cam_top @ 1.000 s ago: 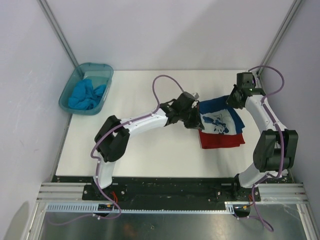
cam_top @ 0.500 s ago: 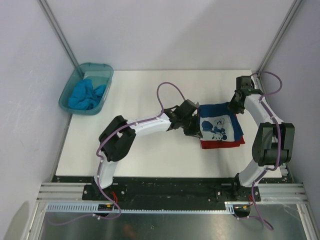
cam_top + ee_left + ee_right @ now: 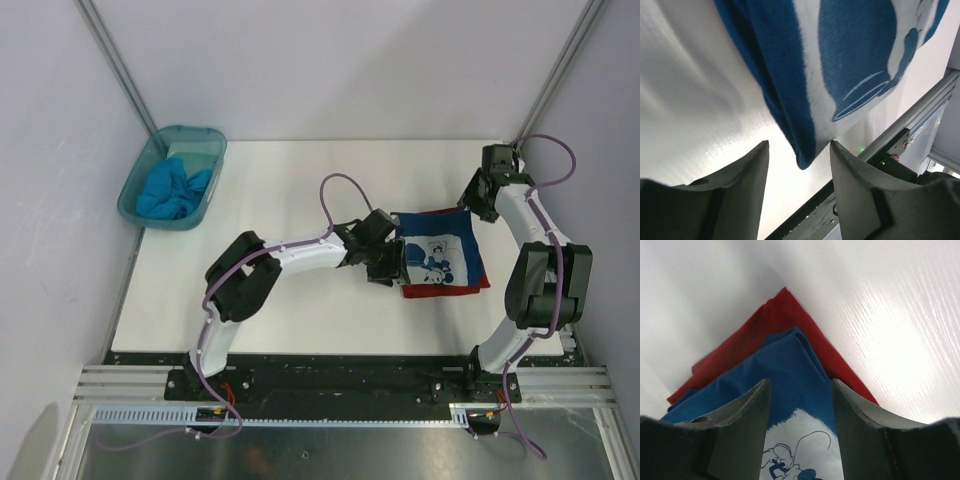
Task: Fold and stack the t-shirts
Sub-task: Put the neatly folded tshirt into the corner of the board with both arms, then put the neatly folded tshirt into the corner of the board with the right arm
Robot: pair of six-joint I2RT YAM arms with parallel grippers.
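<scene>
The navy t-shirt (image 3: 440,258) with its white cartoon print lies folded flat on the red t-shirt (image 3: 447,291), at the right of the white table (image 3: 300,180); red strips show along its near, far and right edges. My left gripper (image 3: 388,265) sits at the stack's left edge. It stands open, and a navy corner (image 3: 790,100) reaches just up to its tips (image 3: 797,145). My right gripper (image 3: 474,203) hovers open over the far right corner, above navy cloth (image 3: 785,370) and red cloth (image 3: 770,320). The turquoise t-shirt (image 3: 175,190) lies crumpled in the tub.
A translucent teal tub (image 3: 150,160) stands at the table's far left corner, overhanging the edge. Metal frame posts rise at both back corners. A black rail with aluminium framing (image 3: 910,120) runs along the near edge.
Both grippers were shut on the navy t-shirt and lowered it onto the red one. Now both have opened and let go, and the navy t-shirt lies flat.
</scene>
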